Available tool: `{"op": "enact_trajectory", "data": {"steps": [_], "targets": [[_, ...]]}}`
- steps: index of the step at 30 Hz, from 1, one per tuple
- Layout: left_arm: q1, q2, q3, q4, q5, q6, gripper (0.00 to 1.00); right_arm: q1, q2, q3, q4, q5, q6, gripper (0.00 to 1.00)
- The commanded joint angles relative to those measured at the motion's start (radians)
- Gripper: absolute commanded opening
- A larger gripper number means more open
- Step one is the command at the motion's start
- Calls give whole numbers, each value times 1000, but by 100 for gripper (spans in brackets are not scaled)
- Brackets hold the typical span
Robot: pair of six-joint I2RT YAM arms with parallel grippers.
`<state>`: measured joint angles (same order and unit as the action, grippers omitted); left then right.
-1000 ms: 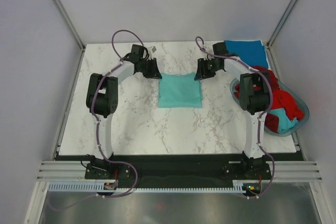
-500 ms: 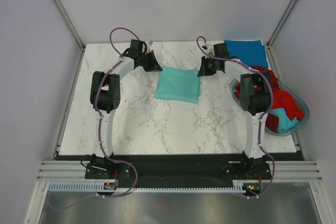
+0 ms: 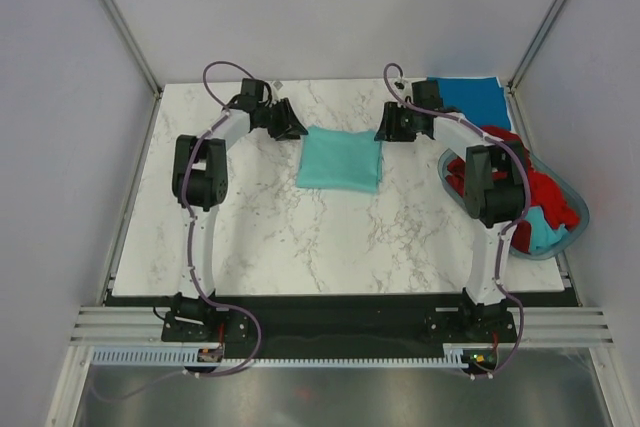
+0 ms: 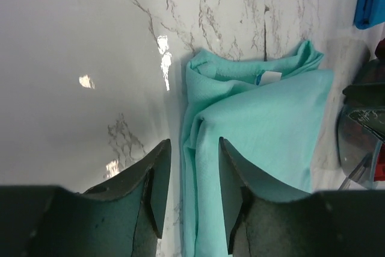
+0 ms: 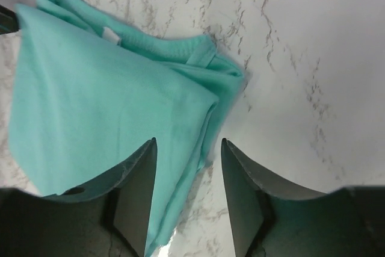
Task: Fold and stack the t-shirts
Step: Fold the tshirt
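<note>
The folded teal t-shirt [image 3: 340, 162] lies flat on the marble worktop [image 3: 250, 237], around the middle and towards the far edge. The left gripper [image 3: 291, 127] hovers at its far left corner and the right gripper [image 3: 385, 128] at its far right corner. Each has its fingers parted and clamps nothing, with the cloth's side edge showing beneath the gap. A folded blue t-shirt [image 3: 470, 99] lies in the far right corner. Red t-shirts [image 3: 545, 192] are heaped in the plastic basket [image 3: 580, 211] at the right edge.
</note>
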<state>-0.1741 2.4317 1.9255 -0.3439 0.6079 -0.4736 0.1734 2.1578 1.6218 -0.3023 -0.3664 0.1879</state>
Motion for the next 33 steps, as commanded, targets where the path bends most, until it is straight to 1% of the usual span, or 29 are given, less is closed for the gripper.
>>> {"op": "enact_trajectory", "data": {"steps": [1,2,3,6,7,9,10,11,12,13,16,18,20,22,24,25,29,31,33], "targets": [[27,-167,-21,10,33,-25,45,-3,-159,-48,-3,-28,76,56],[34,-199,-48,8,24,-26,46,0,-191,-89,-14,-45,84,59],[35,-261,-110,8,-6,-28,47,1,-208,-112,-17,-71,85,62],[27,-347,-212,6,-26,-30,47,14,-268,-204,-30,-74,70,64],[27,-408,-285,6,-37,-37,47,17,-277,-224,-35,-75,61,64],[10,-453,-347,8,-56,-33,47,17,-289,-261,-40,-97,54,56],[-17,-477,-385,11,-65,-27,47,18,-291,-269,-41,-106,54,50],[-33,-479,-398,11,-63,-19,46,23,-296,-275,-44,-136,56,39],[-48,-482,-408,10,-62,-17,46,29,-299,-286,-44,-147,58,35],[-63,-479,-427,11,-59,-17,46,47,-303,-290,-44,-160,58,33],[-126,-459,-450,17,-83,-17,45,86,-302,-301,-37,-238,68,34],[-142,-436,-453,20,-91,-23,45,103,-288,-292,-23,-262,81,33],[-163,-422,-450,23,-103,-25,45,120,-259,-258,-17,-298,85,30],[-179,-405,-448,23,-131,-31,45,138,-205,-226,-20,-367,94,28],[-185,-387,-451,25,-151,-34,44,147,-165,-194,-20,-420,94,23],[-186,-382,-457,22,-178,-34,44,150,-138,-191,-26,-419,88,21],[-186,-356,-488,23,-178,-34,44,141,-81,-197,-81,-365,50,18],[-185,-341,-508,23,-178,-34,44,130,-61,-203,-109,-310,30,17],[-185,-330,-519,23,-178,-34,44,118,-67,-227,-121,-289,21,17]]}}
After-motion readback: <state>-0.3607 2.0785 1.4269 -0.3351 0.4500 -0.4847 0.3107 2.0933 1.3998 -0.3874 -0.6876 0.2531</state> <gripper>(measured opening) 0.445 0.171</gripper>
